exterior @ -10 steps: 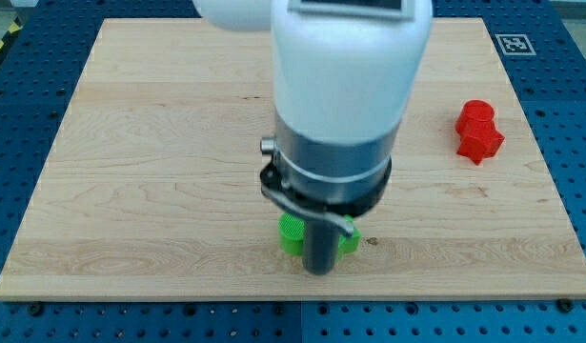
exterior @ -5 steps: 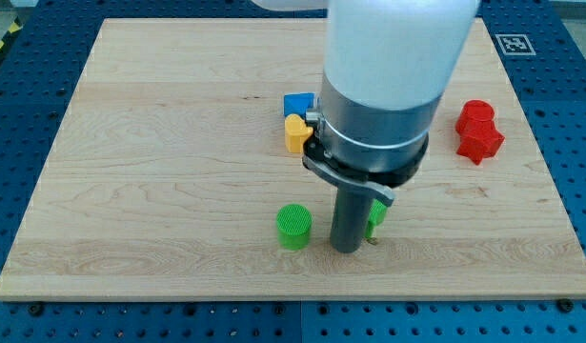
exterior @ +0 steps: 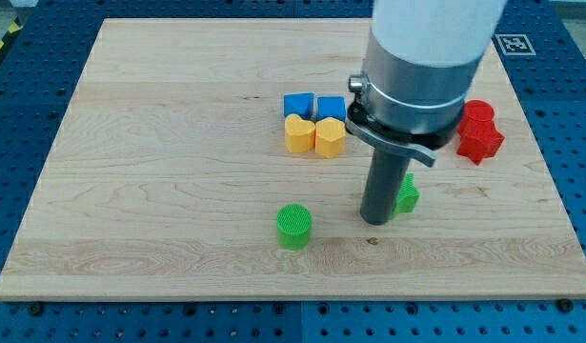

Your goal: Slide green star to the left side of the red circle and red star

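Tip: my tip (exterior: 374, 220) sits on the worktop (exterior: 159, 133), right of centre, nearer the bottom edge than the top edge.
Jaws: none on this rig, only a rod, so nothing is clamped or let go; it can only push.
Tip vs target: green star (exterior: 406, 197) is touching or just beside my tip on its right, partly hidden behind the rod; contact looks likely but cannot tell for sure.
Target spot: red circle (exterior: 478, 112) and red star (exterior: 481, 142) are stacked close together near the right edge, circle toward the top edge, star just below it, touching or nearly so.
Progress: green star lies below and left of the red pair, near them but apart. Judged partway done.
Left to do: star needs to go further toward the top-right, level with the reds, and stop just on their left side.
Risk: overshoot could knock the red star.
Other blocks: green cylinder (exterior: 294, 227) near the bottom edge, left of my tip, well clear. Two blue cubes (exterior: 314, 105) with a yellow heart (exterior: 299, 134) and yellow hexagon (exterior: 330, 137) right below them, clustered mid-worktop, off the push line.
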